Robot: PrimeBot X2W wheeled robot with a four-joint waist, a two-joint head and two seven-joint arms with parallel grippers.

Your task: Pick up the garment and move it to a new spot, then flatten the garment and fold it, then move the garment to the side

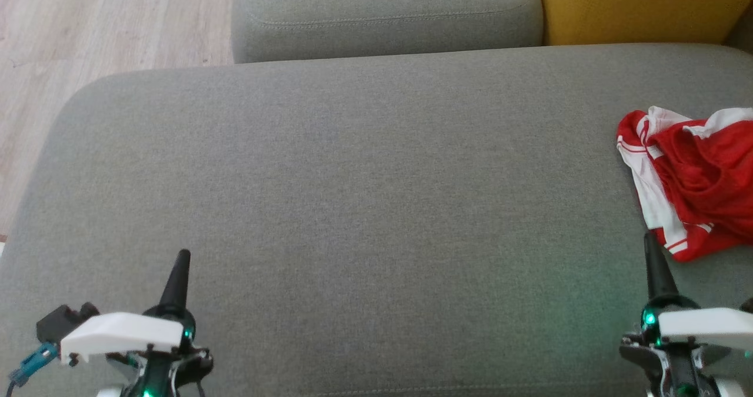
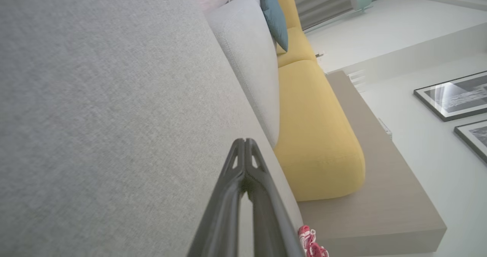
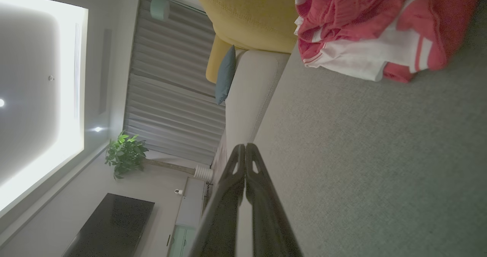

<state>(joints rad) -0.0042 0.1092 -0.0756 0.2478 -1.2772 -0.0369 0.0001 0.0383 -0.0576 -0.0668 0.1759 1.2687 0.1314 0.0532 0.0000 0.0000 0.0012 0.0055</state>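
While the garment [image 1: 694, 179] lies crumpled at the right edge of the sofa [image 1: 353, 179], just beyond the right tool [image 3: 245, 147], no step looks done. That tool and the left tool [image 2: 245, 142] are pinched closed, empty. Pickup, flattening, folding and moving aside are all left.

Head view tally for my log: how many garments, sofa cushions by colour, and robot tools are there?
garment, red and white: 1
grey cushions: 2, large cushion and smaller cushion behind it
yellow cushion: 1
tools: 2, left tool and right tool, both shut
Total: 6
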